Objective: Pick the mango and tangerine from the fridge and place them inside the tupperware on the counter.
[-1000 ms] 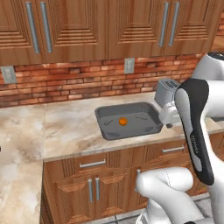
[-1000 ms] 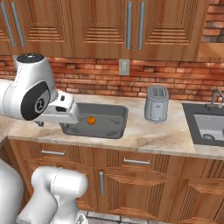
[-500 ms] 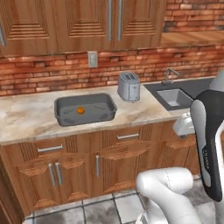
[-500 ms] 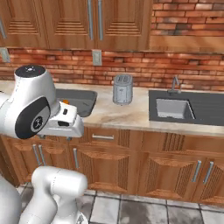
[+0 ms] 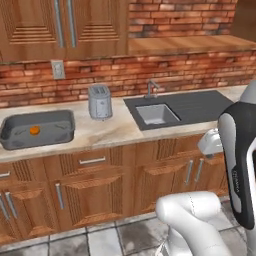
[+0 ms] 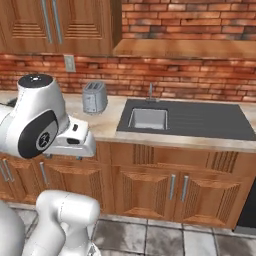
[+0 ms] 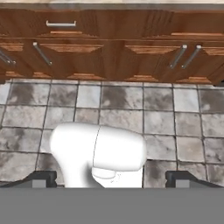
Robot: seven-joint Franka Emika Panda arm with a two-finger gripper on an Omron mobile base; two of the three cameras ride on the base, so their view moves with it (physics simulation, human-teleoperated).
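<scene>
The dark grey tupperware (image 5: 64,121) rests on the beige counter (image 5: 105,133) at the far left of the left base view. A small bright orange fruit, round like the tangerine (image 5: 34,130), lies inside it. My gripper (image 7: 111,180) is held low in front of the cabinets and points down at the tiled floor. It is open, its two dark fingertips (image 7: 43,178) wide apart with nothing between them. The mango and the fridge are out of view.
A silver toaster (image 5: 100,101) stands right of the tupperware, then a dark sink (image 5: 157,114) with a tap (image 5: 151,88). Brown cabinet doors with silver handles (image 7: 181,56) run under the counter (image 6: 107,125). Grey floor tiles (image 7: 118,98) lie below the hand.
The whole picture has shifted, so the base has driven right along the counter. The tupperware now sits far left and the sink has come into view. The gripper stays open.
</scene>
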